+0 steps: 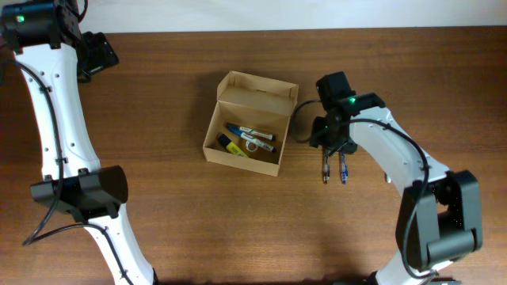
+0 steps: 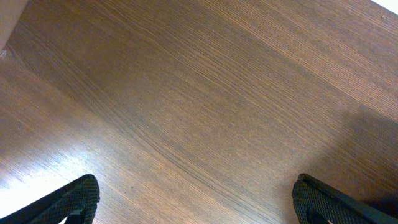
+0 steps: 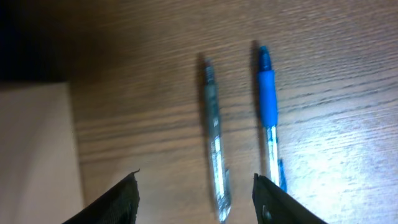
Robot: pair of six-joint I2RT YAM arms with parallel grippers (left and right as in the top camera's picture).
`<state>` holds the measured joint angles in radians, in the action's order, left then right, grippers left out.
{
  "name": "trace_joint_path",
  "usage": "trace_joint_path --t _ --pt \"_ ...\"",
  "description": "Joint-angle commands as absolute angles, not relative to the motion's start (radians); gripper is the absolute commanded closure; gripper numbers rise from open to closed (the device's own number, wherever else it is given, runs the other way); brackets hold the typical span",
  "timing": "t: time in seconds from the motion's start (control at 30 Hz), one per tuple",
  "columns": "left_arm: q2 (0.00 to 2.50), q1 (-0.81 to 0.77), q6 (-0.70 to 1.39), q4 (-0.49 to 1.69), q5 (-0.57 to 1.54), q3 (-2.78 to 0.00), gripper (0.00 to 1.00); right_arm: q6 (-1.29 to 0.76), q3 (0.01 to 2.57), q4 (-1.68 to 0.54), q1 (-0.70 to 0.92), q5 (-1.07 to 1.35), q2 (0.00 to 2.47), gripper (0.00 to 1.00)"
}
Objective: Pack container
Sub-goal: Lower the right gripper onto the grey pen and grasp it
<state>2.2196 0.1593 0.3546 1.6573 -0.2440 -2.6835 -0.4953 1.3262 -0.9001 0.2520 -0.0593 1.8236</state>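
The container (image 1: 215, 124), a tan cardboard box with its flap lid open, sits mid-table and holds several markers (image 1: 249, 138), blue, yellow and black. Two pens lie side by side on the table right of it: a grey one (image 1: 325, 169) (image 3: 214, 149) and a blue one (image 1: 343, 169) (image 3: 267, 102). My right gripper (image 1: 333, 146) (image 3: 196, 199) is open and empty just above the pens, with the grey pen between its fingertips in the right wrist view. My left gripper (image 1: 99, 51) (image 2: 196, 202) is open and empty at the far left back, over bare wood.
The table's back edge meets a white wall near the left gripper. The box's edge (image 3: 34, 155) shows at the left of the right wrist view. A cable runs from the right arm toward the box.
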Motion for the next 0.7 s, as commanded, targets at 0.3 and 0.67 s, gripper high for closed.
trace_joint_path --t 0.3,0.67 --pt "2.201 0.162 0.343 1.658 -0.248 -2.68 0.0 -0.475 1.329 -0.846 0.234 -0.057 1.969 0.47" --pt "2.201 0.162 0.343 1.658 -0.248 -2.68 0.0 -0.411 1.328 -0.836 0.234 -0.056 2.054 0.75"
